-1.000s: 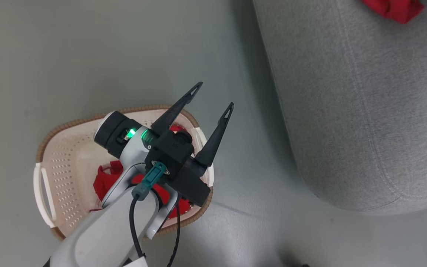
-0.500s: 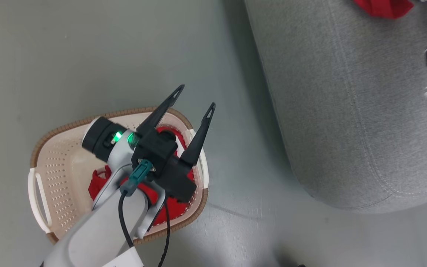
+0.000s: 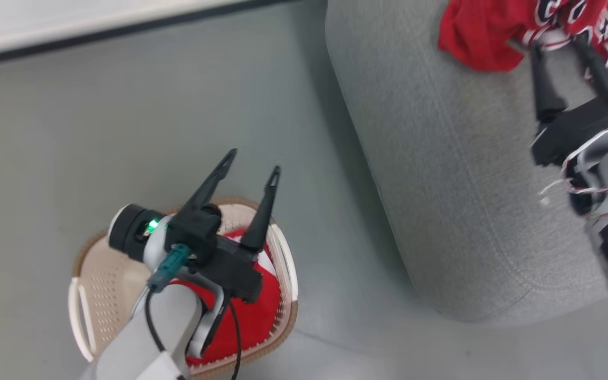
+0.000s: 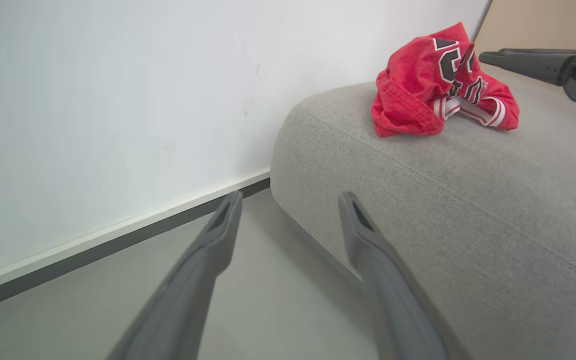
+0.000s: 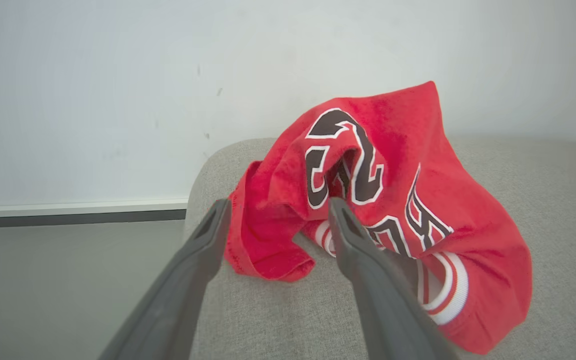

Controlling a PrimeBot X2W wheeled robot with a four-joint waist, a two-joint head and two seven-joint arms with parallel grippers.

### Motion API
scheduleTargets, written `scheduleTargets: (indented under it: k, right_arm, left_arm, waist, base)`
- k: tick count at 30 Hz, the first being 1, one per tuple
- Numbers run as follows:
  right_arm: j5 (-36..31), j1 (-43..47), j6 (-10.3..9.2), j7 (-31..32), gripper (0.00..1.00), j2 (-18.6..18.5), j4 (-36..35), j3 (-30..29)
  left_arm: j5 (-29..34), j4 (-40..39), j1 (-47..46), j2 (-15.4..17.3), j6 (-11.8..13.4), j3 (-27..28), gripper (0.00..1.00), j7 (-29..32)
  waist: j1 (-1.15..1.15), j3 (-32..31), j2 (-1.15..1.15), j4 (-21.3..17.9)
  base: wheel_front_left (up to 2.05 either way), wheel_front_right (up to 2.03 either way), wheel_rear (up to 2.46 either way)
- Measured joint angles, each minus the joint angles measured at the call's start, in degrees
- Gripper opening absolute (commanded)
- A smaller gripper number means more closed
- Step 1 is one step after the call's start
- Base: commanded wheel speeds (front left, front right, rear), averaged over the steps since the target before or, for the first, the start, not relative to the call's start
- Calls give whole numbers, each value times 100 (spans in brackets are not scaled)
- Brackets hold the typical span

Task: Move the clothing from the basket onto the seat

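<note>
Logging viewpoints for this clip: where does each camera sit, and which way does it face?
Head view: from head, down on basket, seat, left claw, right claw.
Left wrist view: along open left claw, toward seat corner and wall.
Right wrist view: along open right claw, at jersey.
Shared: jersey on seat, in all three.

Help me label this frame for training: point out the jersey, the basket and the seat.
jersey [image 5: 403,150], right wrist view, red fabric beside the black lettering.
basket [image 3: 98,287], head view, perforated cream inner wall at its left.
seat [image 3: 441,184], head view, bare grey upholstery on top.
</note>
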Motion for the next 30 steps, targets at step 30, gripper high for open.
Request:
scheduleTargets:
  k: [30]
  right_arm:
    - [-225,3866,-836,-14,100,588,-2647,-194]
  left_arm:
    - [-592,256,2689,46,103,1701,100,-250]
  waist:
    - [0,-2550,-1,873]
  base:
    - [0,0,0]
